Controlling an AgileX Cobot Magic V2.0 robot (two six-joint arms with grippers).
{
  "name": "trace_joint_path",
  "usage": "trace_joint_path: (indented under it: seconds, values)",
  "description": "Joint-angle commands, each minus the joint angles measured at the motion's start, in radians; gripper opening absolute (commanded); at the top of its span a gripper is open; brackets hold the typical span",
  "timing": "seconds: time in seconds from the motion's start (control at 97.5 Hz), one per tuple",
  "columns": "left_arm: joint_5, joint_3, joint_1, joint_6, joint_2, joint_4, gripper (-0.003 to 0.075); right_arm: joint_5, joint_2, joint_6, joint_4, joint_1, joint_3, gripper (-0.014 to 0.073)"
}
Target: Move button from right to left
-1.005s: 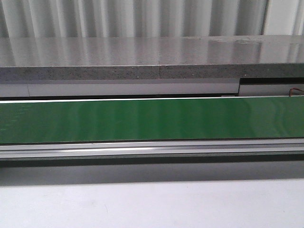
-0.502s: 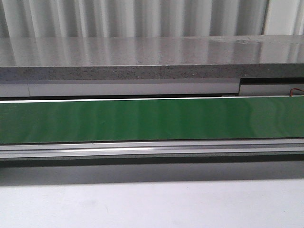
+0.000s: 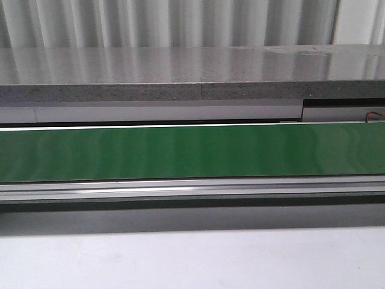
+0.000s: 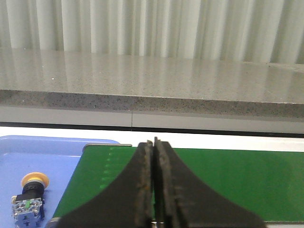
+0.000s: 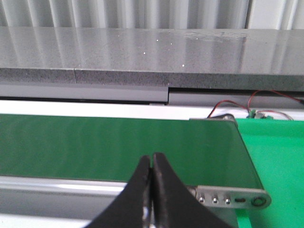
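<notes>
The button [image 4: 29, 197], with an orange round cap and a grey blocky body, lies in a blue tray [image 4: 42, 156] in the left wrist view, beside the end of the green conveyor belt [image 4: 237, 183]. My left gripper [image 4: 153, 142] is shut and empty, in front of the belt and apart from the button. My right gripper [image 5: 152, 156] is shut and empty, in front of the belt [image 5: 118, 147] near its other end. Neither gripper nor the button shows in the front view.
The green belt [image 3: 192, 150] runs across the front view, with a metal rail [image 3: 192, 189] in front and a grey stone ledge [image 3: 192, 75] behind. A bright green surface [image 5: 278, 156] and loose wires [image 5: 237, 107] lie past the belt's end plate [image 5: 232, 199].
</notes>
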Motion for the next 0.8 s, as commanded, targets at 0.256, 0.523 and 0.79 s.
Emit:
trace_joint_path:
  seconds: [0.256, 0.523, 0.79]
  values:
    - [-0.078, 0.025, 0.002, -0.007, -0.034, -0.007, -0.0020, -0.176, -0.018, 0.005, -0.020, -0.001, 0.040, -0.0068]
    - [-0.078, 0.025, 0.002, -0.007, -0.034, -0.007, -0.0020, -0.184, -0.018, 0.006, -0.033, -0.020, 0.040, -0.0068]
    - [-0.078, 0.025, 0.002, -0.007, -0.034, -0.007, -0.0020, -0.187, -0.018, 0.006, -0.034, -0.024, 0.040, -0.0068]
